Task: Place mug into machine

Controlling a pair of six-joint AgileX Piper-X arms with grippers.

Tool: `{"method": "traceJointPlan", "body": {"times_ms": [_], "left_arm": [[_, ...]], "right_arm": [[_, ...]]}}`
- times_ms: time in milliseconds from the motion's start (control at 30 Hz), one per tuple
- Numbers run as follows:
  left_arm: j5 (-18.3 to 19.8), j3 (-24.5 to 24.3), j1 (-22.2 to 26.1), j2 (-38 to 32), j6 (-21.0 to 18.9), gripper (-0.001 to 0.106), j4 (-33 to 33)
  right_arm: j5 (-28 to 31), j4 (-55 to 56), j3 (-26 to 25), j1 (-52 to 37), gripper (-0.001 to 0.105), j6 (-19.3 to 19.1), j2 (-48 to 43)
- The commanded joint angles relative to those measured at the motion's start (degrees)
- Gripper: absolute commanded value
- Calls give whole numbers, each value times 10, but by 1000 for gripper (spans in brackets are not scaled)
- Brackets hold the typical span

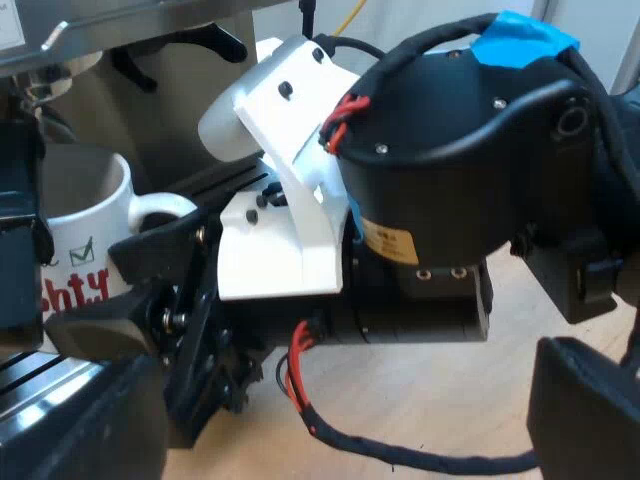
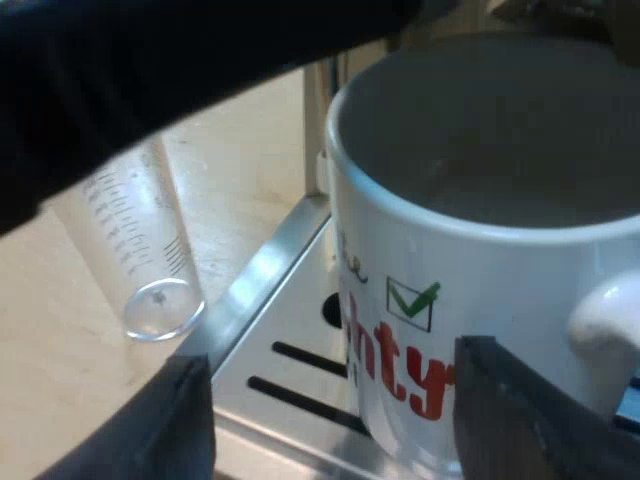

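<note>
Mug (image 2: 480, 260): white, red lettering and a green tick mark, recorded standing upright on the slotted metal drip tray (image 2: 290, 335) of the espresso machine (image 1: 170, 110), its base on the grille. The handle (image 2: 605, 320) is noted at about 3 o'clock on the mug body as seen from the right wrist. Right gripper (image 2: 330, 395): fingers held apart, nothing clamped between them. One finger (image 2: 520, 410) is seen in front of the mug wall just under the handle; whether it touches the mug cannot be told. The other finger is seen off the mug, over the tray's edge. From the left wrist, the right arm is observed reaching in toward the mug, with one black finger just beside the handle. Left gripper (image 1: 340, 430): fingers wide apart, nothing held, positioned over the wooden table (image 1: 470, 390) and well apart from the mug. Measuring glass (image 2: 140, 250): clear, graduated, on the table just beside the tray's edge, at about 9 o'clock from the mug.
</note>
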Motion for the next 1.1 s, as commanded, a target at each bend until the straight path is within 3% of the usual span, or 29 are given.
{"method": "traceJointPlan", "body": {"times_ms": [33, 433, 633, 900, 1100], "left_arm": [[5, -3, 0, -1, -4, 85, -9], [5, -3, 0, -1, -4, 85, -9], [5, -3, 0, -1, -4, 85, -7], [5, -20, 0, -1, 3, 85, 9], [3, -67, 0, -29, 26, 85, 66]], "right_arm": [[5, -8, -7, -14, 55, -6, -2], [-35, -8, -7, -38, 55, -7, -2], [-33, 0, -7, -17, 55, -37, -25], [-32, 139, -7, -3, 55, -44, -102], [-32, 231, -7, 4, 55, -44, -172]]}}
